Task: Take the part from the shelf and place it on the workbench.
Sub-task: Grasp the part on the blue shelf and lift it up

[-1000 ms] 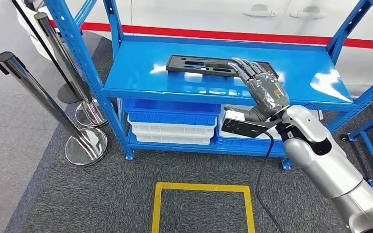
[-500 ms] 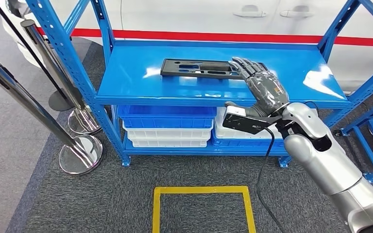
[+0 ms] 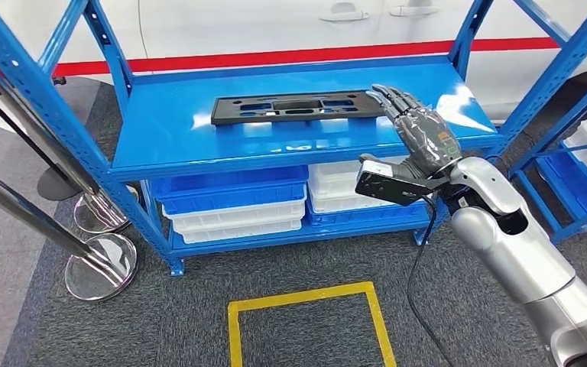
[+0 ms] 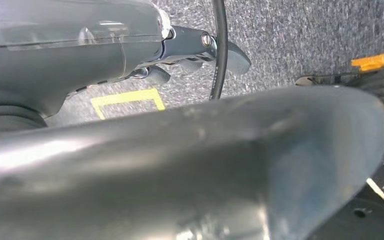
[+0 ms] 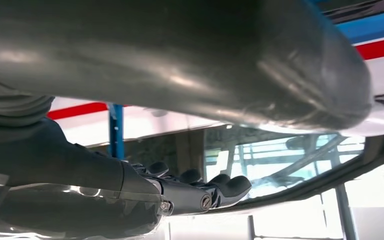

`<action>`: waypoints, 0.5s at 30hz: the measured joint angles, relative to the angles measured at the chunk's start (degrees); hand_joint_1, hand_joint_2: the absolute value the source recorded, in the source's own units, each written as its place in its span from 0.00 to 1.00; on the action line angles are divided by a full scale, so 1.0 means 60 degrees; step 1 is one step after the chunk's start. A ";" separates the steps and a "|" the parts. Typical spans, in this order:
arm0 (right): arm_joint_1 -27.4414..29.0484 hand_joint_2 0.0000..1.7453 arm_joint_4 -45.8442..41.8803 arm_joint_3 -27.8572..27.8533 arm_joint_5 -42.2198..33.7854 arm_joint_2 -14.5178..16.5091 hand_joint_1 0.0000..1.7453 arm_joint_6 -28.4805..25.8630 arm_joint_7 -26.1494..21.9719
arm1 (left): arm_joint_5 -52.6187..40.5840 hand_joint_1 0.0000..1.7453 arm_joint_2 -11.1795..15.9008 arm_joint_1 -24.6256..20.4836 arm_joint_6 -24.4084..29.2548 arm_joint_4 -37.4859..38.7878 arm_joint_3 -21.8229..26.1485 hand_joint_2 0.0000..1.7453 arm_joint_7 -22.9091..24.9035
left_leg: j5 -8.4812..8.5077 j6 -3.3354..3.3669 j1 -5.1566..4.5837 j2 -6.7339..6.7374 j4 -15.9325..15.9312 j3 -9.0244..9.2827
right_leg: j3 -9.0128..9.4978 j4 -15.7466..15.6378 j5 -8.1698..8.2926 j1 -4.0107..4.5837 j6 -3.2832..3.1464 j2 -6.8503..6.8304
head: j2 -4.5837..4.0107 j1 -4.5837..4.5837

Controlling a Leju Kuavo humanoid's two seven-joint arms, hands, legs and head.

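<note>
Right hand (image 3: 420, 130) at 3 o'clock end of the black part (image 3: 294, 108), fingers straight and spread, holding nothing.
Part lies flat on the blue shelf (image 3: 199, 141).
Risk: long part, if gripped at one end, may tip, or slide toward 9 o'clock.
Bins (image 3: 233, 202) below, blue and white, stacked; contents hidden.

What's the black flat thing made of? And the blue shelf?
The black part looks like moulded plastic: matte, thin, with shaped cut-outs, though I can't be sure. The shelf looks like painted steel: glossy blue with bright reflections and punched holes along its posts.
</note>
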 joint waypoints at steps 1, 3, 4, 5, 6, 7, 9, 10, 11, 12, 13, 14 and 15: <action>-0.0003 0.00 0.0013 -0.0006 0.0004 -0.0001 0.00 -0.0007 -0.0009 | 0.0007 0.00 0.0002 -0.0012 0.0017 0.0000 0.0000 0.00 0.0015 | -0.0081 -0.0041 0.0001 -0.0086 0.0069 -0.0003 | 0.0041 -0.0067 0.0031 -0.0036 -0.0043 0.0063 | 0.0000 0.0000; -0.0015 0.00 0.0042 -0.0015 0.0014 0.0002 0.00 -0.0025 -0.0066 | 0.0027 0.00 0.0007 -0.0008 0.0052 0.0000 0.0000 0.00 0.0046 | -0.0508 -0.0088 0.0012 -0.0459 0.0741 -0.0279 | 0.0119 -0.0178 0.0082 -0.0097 -0.0129 0.0161 | 0.0000 -0.0001; -0.0015 0.00 0.0065 -0.0014 0.0020 0.0006 0.00 -0.0029 -0.0104 | 0.0033 0.00 0.0009 0.0008 0.0055 0.0000 0.0000 0.00 0.0047 | -0.0798 -0.0094 0.0012 -0.0635 0.1329 -0.0558 | 0.0130 -0.0188 0.0082 -0.0087 -0.0158 0.0214 | 0.0000 -0.0001; 0.0001 0.00 0.0091 -0.0010 0.0024 0.0011 0.00 -0.0031 -0.0132 | 0.0033 0.00 0.0011 0.0021 0.0041 0.0000 -0.0001 0.00 0.0038 | -0.1037 -0.0100 0.0012 -0.0729 0.1949 -0.0873 | 0.0136 -0.0184 0.0077 -0.0073 -0.0177 0.0268 | 0.0000 -0.0001; 0.0026 0.00 0.0115 -0.0006 0.0029 0.0016 0.00 -0.0030 -0.0145 | 0.0029 0.00 0.0013 0.0028 0.0027 0.0000 -0.0003 0.00 0.0028 | -0.1138 -0.0107 0.0011 -0.0772 0.2398 -0.1122 | 0.0144 -0.0176 0.0067 -0.0059 -0.0189 0.0322 | 0.0000 -0.0002; 0.0045 0.00 0.0133 -0.0004 0.0036 0.0021 0.00 -0.0029 -0.0140 | 0.0027 0.00 0.0013 0.0030 0.0014 0.0000 -0.0005 0.00 0.0019 | -0.1051 -0.0106 0.0011 -0.0785 0.2523 -0.1228 | 0.0154 -0.0163 0.0054 -0.0048 -0.0194 0.0374 | 0.0000 -0.0001; 0.0059 0.00 0.0147 -0.0002 0.0051 0.0021 0.00 -0.0027 -0.0113 | 0.0030 0.00 0.0015 0.0033 0.0010 0.0000 -0.0007 0.00 0.0011 | -0.0419 -0.0075 0.0012 -0.0792 0.1729 -0.0935 | 0.0188 -0.0109 0.0002 -0.0039 -0.0180 0.0460 | 0.0000 -0.0002; 0.0061 0.00 0.0147 -0.0002 0.0060 0.0020 0.00 -0.0027 -0.0097 | 0.0034 0.00 0.0016 0.0032 0.0013 0.0000 -0.0007 0.00 0.0005 | -0.0121 -0.0035 0.0008 -0.0813 0.1105 -0.0660 | 0.0196 -0.0066 -0.0038 -0.0037 -0.0155 0.0495 | 0.0000 -0.0001; 0.0061 0.00 0.0147 -0.0003 0.0067 0.0018 0.00 -0.0026 -0.0083 | 0.0039 0.00 0.0018 0.0031 0.0010 0.0000 -0.0007 0.00 -0.0006 | 0.0089 0.0009 -0.0001 -0.0835 0.0566 -0.0427 | 0.0185 -0.0005 -0.0079 -0.0021 -0.0119 0.0529 | 0.0000 -0.0001; 0.0064 0.00 0.0146 -0.0005 0.0074 0.0016 0.00 -0.0026 -0.0072 | 0.0049 0.00 0.0018 0.0030 0.0006 0.0000 -0.0007 0.00 -0.0019 | 0.0198 0.0041 -0.0002 -0.0855 0.0206 -0.0275 | 0.0162 0.0051 -0.0115 -0.0002 -0.0089 0.0557 | 0.0000 0.0000; 0.0067 0.00 0.0144 -0.0007 0.0079 0.0014 0.00 -0.0026 -0.0068 | 0.0060 0.00 0.0015 0.0029 0.0002 0.0000 -0.0007 0.00 -0.0029 | 0.0191 0.0060 -0.0010 -0.0868 0.0077 -0.0227 | 0.0133 0.0084 -0.0129 0.0017 -0.0099 0.0577 | 0.0000 0.0000; 0.0068 0.00 0.0142 -0.0013 0.0081 0.0009 0.00 -0.0026 -0.0065 | 0.0070 0.00 0.0014 0.0030 -0.0003 0.0000 -0.0007 0.00 -0.0036 | 0.0209 0.0061 -0.0018 -0.0867 0.0035 -0.0225 | 0.0112 0.0103 -0.0133 0.0031 -0.0117 0.0591 | 0.0000 0.0000; 0.0070 0.00 0.0140 -0.0019 0.0083 0.0005 0.00 -0.0027 -0.0063 | 0.0078 0.00 0.0012 0.0032 -0.0004 0.0000 -0.0007 0.00 -0.0040 | 0.0222 0.0058 -0.0023 -0.0867 0.0028 -0.0229 | 0.0107 0.0093 -0.0128 0.0030 -0.0145 0.0592 | 0.0000 0.0000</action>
